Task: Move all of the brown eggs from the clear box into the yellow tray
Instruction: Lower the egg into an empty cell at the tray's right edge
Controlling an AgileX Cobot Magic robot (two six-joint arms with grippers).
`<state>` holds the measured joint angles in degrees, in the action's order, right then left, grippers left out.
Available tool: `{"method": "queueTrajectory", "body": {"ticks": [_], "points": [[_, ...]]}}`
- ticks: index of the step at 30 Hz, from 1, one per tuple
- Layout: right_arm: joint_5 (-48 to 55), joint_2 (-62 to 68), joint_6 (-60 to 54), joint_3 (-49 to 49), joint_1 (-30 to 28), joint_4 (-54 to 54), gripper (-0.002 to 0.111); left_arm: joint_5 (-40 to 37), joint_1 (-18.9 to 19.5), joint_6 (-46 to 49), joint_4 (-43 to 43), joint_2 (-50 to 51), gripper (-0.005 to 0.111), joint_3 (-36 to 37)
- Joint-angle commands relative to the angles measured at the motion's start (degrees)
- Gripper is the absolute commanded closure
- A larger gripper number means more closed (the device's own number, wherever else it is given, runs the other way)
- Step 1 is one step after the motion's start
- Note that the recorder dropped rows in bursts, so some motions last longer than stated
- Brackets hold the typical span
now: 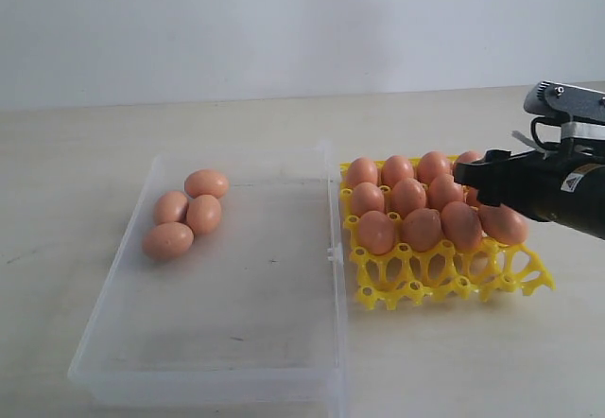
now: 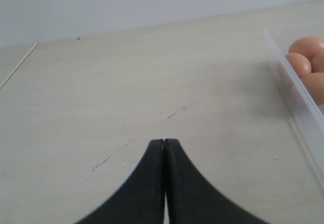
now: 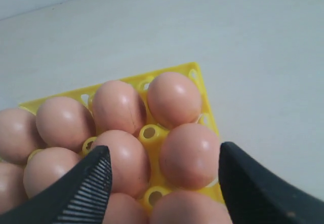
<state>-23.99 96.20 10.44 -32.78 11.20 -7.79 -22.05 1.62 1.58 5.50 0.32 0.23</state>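
Status — right pincer (image 3: 163, 152) wide over yellow tray (image 1: 425, 282) | left pincer (image 2: 163, 143) closed beside clear box (image 1: 236, 304) wall

A: Where's the big cam?
B: Off the arms, up a bit, looking down n across the table (image 1: 236, 125) to the wall (image 1: 284, 21). Far enough back to get nearly the whole clear box (image 1: 336, 276) on the left n the yellow tray (image 1: 425, 281) on the right.
A: Left wrist cam?
B: Low, near the table, looking out flat over the left gripper (image 2: 164, 142). Gets just one corner of the box w/ some brown eggs (image 2: 306, 46). Big cam sees those too.
A: Right one?
B: Super close, just above the tray, looking down past the right gripper (image 3: 164, 178). Same tray eggs as the big cam.
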Motion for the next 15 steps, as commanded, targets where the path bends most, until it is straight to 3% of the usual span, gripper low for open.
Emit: {"method": "queueTrajectory", "body": {"ticks": [1,15], "points": [[1.1,-0.4,3.4,-0.3,-0.3,-0.1,0.049,0.4,0.1,-0.3,-0.1,-0.3,0.107,-0.2],[2.7,2.7,8.3,-0.3,-0.3,3.1,0.053,0.4,0.1,-0.3,-0.1,-0.3,0.107,-0.2]]}}
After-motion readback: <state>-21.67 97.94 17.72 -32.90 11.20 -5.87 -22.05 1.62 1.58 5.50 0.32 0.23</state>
